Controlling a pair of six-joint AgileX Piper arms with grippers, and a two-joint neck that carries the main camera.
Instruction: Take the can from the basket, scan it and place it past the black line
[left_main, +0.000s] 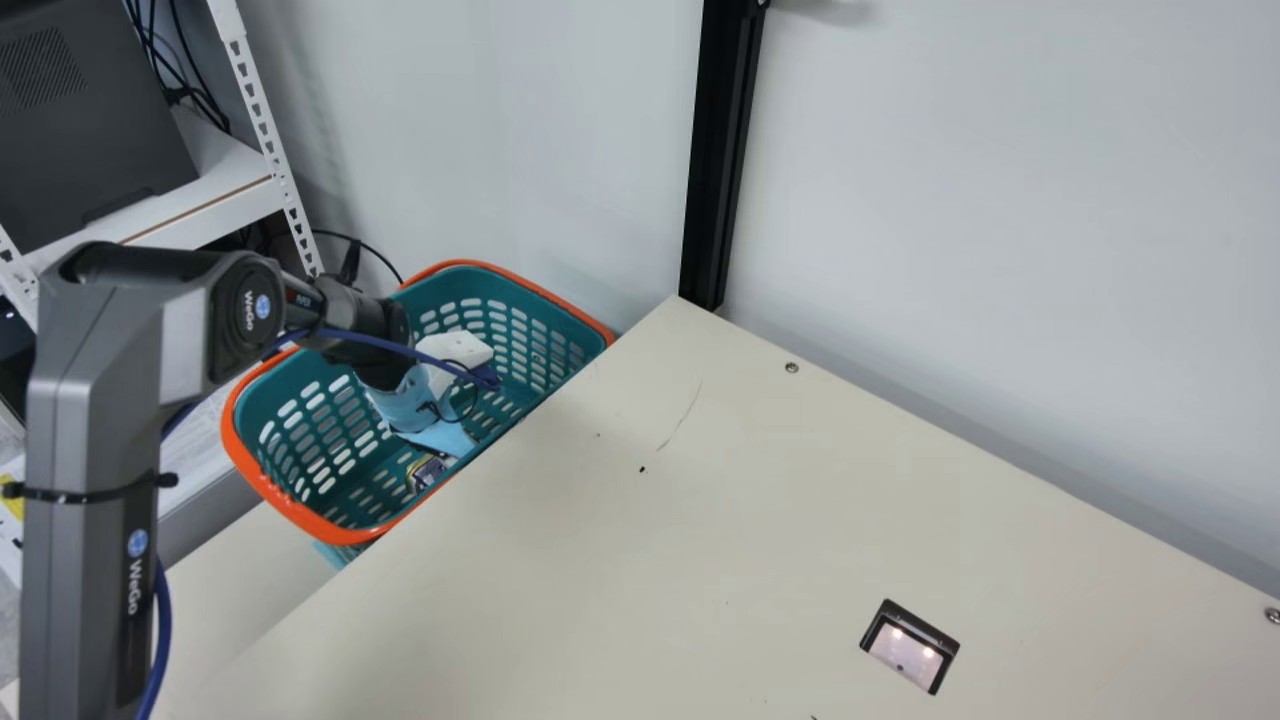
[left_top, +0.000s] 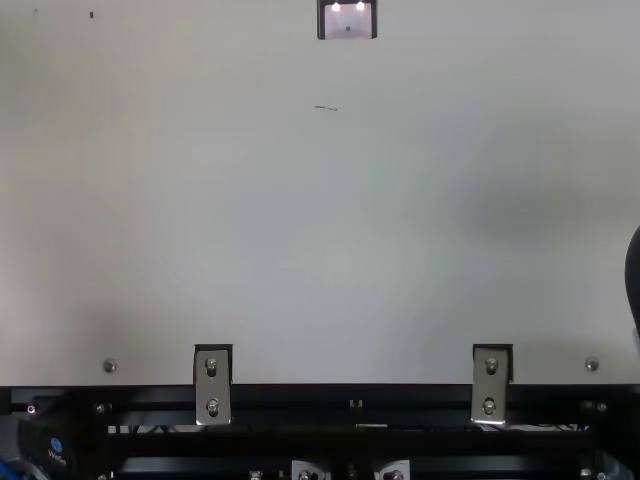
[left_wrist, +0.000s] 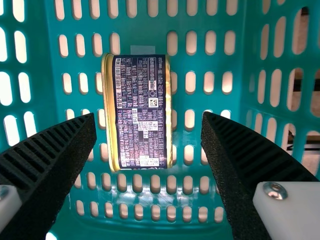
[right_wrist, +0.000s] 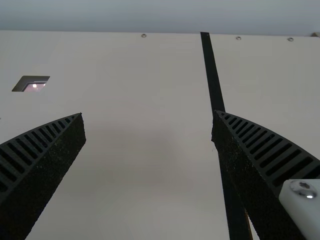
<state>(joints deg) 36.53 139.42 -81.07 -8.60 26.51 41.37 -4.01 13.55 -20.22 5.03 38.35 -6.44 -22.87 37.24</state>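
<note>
Right, biggest first: I have the cream desk (left_main: 740, 520), its far-left corner right by a black upright post (left_main: 722, 150), its near edge along a dark rail (left_top: 350, 395) in the top view. My left arm (left_main: 90, 400) stands at the main view's left, bent over past the desk's left edge.

Then comes the teal basket (left_main: 325, 430) with its orange rim, just beside that left edge, near the far-left corner. And there's the black line (right_wrist: 212, 75) in the right wrist view, running from the desk's far edge in toward the near side.

Grippers! The left one (left_main: 435, 437) is down inside the basket, and its wrist view gives me the pincer (left_wrist: 149, 117) spread wide, nothing between the pads. My right gripper (right_wrist: 148, 126) is over the desk, also spread with nothing pinched, one ribbed finger in front of the black line.

So, the can (left_wrist: 137, 112): it's on the basket floor, toward the desk side, gold along its two long sides and a dark printed label facing my camera. I see it between the left fingertips, teal plastic visible between it and each of them.

Smaller again, the lit scanner window (left_main: 905, 650) sits in the desk top, in from the far edge, two bright spots in it. Smallest, a screw (left_main: 791, 367) near the far edge, not far from the far-left corner.
</note>
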